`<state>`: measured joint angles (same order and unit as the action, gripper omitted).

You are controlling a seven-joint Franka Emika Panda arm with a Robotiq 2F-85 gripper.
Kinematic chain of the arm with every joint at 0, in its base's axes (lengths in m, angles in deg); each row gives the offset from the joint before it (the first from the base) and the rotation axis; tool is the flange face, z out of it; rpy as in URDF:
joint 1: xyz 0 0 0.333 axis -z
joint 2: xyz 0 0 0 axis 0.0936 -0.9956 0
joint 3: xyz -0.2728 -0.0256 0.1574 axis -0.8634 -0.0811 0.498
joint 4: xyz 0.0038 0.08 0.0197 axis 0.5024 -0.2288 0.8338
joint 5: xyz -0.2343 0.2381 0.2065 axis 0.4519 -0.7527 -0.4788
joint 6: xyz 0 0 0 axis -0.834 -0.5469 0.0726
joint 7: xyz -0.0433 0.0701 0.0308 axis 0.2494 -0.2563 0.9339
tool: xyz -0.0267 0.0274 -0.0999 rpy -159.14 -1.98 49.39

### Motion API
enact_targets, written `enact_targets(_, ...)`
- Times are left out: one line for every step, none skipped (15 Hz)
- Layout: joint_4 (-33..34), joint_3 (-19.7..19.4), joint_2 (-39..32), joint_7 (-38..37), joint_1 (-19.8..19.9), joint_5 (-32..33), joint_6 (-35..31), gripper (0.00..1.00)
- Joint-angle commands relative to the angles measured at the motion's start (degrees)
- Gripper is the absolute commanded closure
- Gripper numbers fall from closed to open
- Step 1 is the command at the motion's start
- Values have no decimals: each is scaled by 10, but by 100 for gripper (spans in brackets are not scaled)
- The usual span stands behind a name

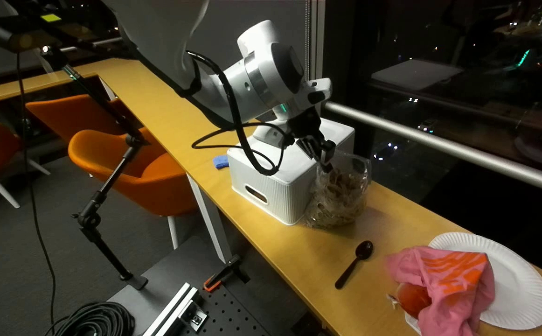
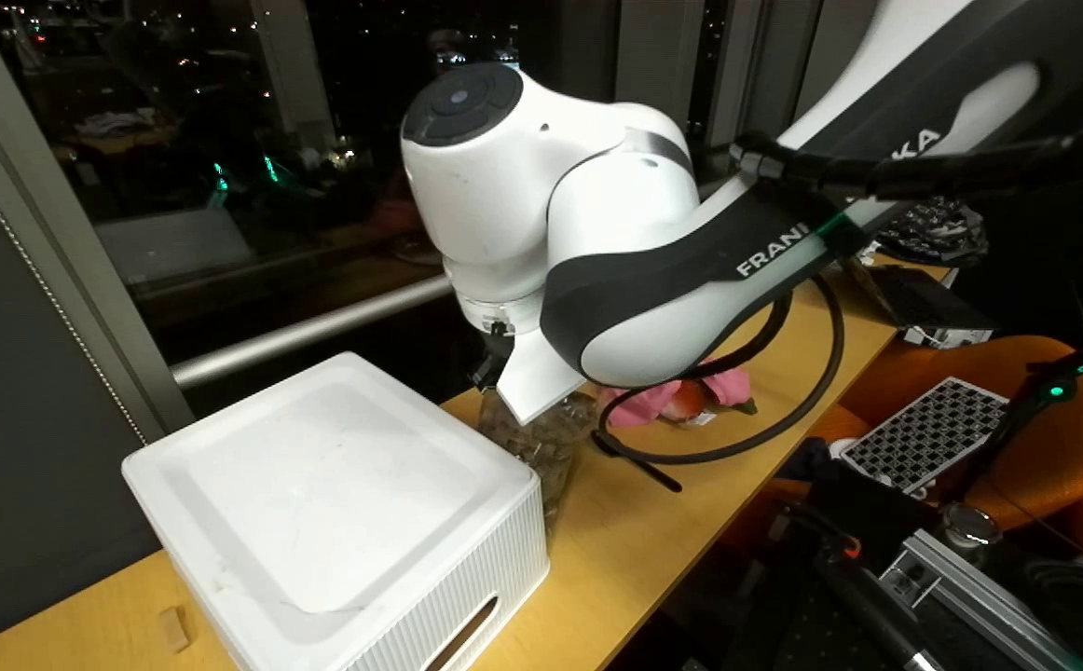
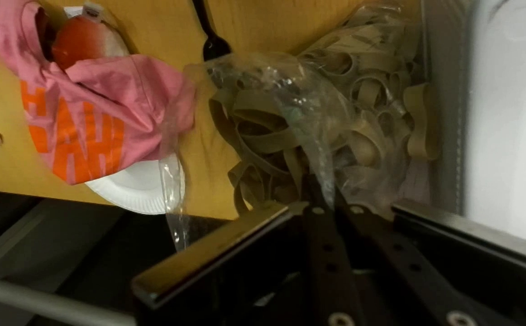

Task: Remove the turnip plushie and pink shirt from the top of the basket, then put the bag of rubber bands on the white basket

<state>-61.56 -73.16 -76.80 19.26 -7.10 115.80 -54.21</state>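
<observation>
The white basket stands upside down on the table, its flat top bare in an exterior view. The clear bag of rubber bands is upright right beside it; whether its bottom touches the table is unclear. My gripper is shut on the bag's upper plastic; in the wrist view the fingers pinch a fold of the bag. The pink shirt lies on the table away from the basket, partly covering the red and white turnip plushie. Both also show in the wrist view, the plushie partly hidden.
A white paper plate lies partly under the shirt. A black spoon lies between the bag and the shirt. A blue item and a small tan block lie by the basket. A metal rail and window border the table.
</observation>
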Motion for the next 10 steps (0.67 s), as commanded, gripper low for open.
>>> enact_targets(-7, -9, 24, -11, -4, 24, 14, 100)
enact_targets(-6, -9, 26, -12, -3, 26, 14, 100)
enact_targets(-4, -9, 29, -12, -2, 28, 15, 100)
enact_targets(-3, -9, 33, -11, -3, 30, 19, 100)
enact_targets(-2, -10, 38, -12, -3, 34, 23, 100)
enact_targets(-1, -10, 41, -13, -2, 38, 26, 100)
enact_targets(-1, -9, 45, -14, -2, 42, 31, 100)
enact_targets(-1, -8, 50, -16, -1, 45, 39, 100)
enact_targets(-1, -7, 55, -15, 1, 45, 47, 100)
enact_targets(-3, -6, 60, -15, 2, 46, 53, 100)
